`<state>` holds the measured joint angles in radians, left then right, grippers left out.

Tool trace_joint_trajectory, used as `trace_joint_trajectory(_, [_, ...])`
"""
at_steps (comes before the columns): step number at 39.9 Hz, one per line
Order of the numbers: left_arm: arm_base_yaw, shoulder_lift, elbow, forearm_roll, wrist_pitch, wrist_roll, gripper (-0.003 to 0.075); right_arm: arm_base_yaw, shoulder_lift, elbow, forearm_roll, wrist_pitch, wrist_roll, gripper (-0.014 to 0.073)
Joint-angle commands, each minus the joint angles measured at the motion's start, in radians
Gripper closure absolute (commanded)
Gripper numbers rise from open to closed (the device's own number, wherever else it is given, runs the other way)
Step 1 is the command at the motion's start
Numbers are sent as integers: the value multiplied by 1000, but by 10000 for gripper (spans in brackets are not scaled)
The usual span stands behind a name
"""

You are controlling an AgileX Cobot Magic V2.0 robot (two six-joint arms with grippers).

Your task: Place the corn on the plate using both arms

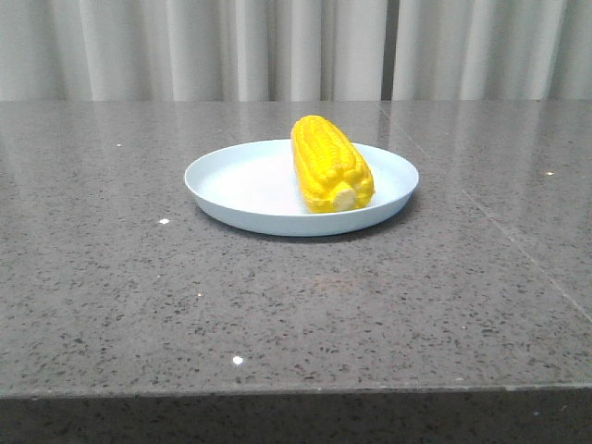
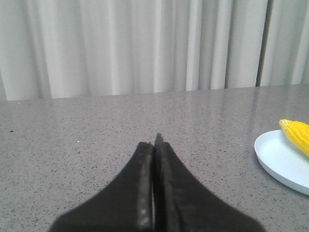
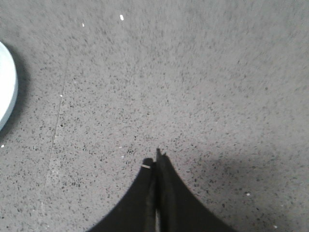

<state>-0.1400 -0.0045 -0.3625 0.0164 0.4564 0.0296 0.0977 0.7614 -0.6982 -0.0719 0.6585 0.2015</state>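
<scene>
The yellow corn [image 1: 330, 164] lies on the pale light-blue plate [image 1: 236, 190] at the middle of the table, its pale stub end toward the front. Neither arm shows in the front view. In the left wrist view my left gripper [image 2: 154, 143] is shut and empty, with the plate's edge [image 2: 275, 159] and the corn's tip [image 2: 297, 133] off to one side. In the right wrist view my right gripper [image 3: 155, 159] is shut and empty over bare table, and a sliver of the plate [image 3: 7, 92] shows at the frame's edge.
The grey speckled stone table [image 1: 296, 305] has a front edge near the bottom of the front view. White curtains [image 1: 296, 46] hang behind the far edge. A seam line [image 1: 499, 231] runs across the tabletop right of the plate.
</scene>
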Motion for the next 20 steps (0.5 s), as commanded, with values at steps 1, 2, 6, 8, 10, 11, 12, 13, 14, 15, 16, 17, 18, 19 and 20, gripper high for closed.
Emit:
trace_joint_trajectory(1, [1, -18, -25, -3, -76, -4, 741, -5, -137, 69, -46, -153, -14, 657])
trace_joint_trajectory(2, [1, -18, -25, -3, -76, -4, 741, -5, -180, 98, -53, -169, -14, 657])
trace_joint_trajectory(6, [1, -18, -25, -3, -76, -4, 741, -5, -324, 189, -62, -203, -14, 663])
trace_joint_trajectory(8, [1, -18, -25, -3, -76, -4, 741, -5, -390, 223, -62, -209, -14, 663])
trace_joint_trajectory(10, [1, -18, -25, -3, -76, -4, 741, -5, -460, 251, -62, -215, -14, 663])
trace_joint_trajectory(11, [1, -18, -25, -3, -76, -4, 741, -5, -483, 264, -62, -215, -14, 663])
trace_joint_trajectory(12, [1, -18, -25, -3, -76, -4, 741, -5, -513, 273, -62, -215, -14, 663])
trace_joint_trajectory(13, [1, -18, -25, -3, -76, -4, 741, -5, -533, 282, -62, -216, -14, 663])
trace_joint_trajectory(14, [1, -18, -25, -3, -76, -4, 741, -5, -557, 287, -62, -221, -14, 663])
trace_joint_trajectory(15, [1, -18, -25, -3, -76, -4, 741, -5, -573, 290, -62, -223, -14, 663])
trace_joint_trajectory(16, [1, -18, -25, -3, -76, -4, 741, -5, -591, 291, -62, -226, -14, 663])
trace_joint_trajectory(17, [1, -18, -25, -3, -76, -4, 741, -5, -606, 292, -62, -229, -14, 663])
trace_joint_trajectory(18, [1, -18, -25, -3, -76, -4, 741, -5, -614, 292, -62, -229, -14, 663])
trace_joint_trajectory(19, [1, -18, -25, -3, -76, -4, 741, -5, -622, 292, -62, -229, -14, 663])
trace_joint_trajectory(20, [1, -18, -25, -3, -76, -4, 741, -5, -626, 292, -62, -228, -14, 663])
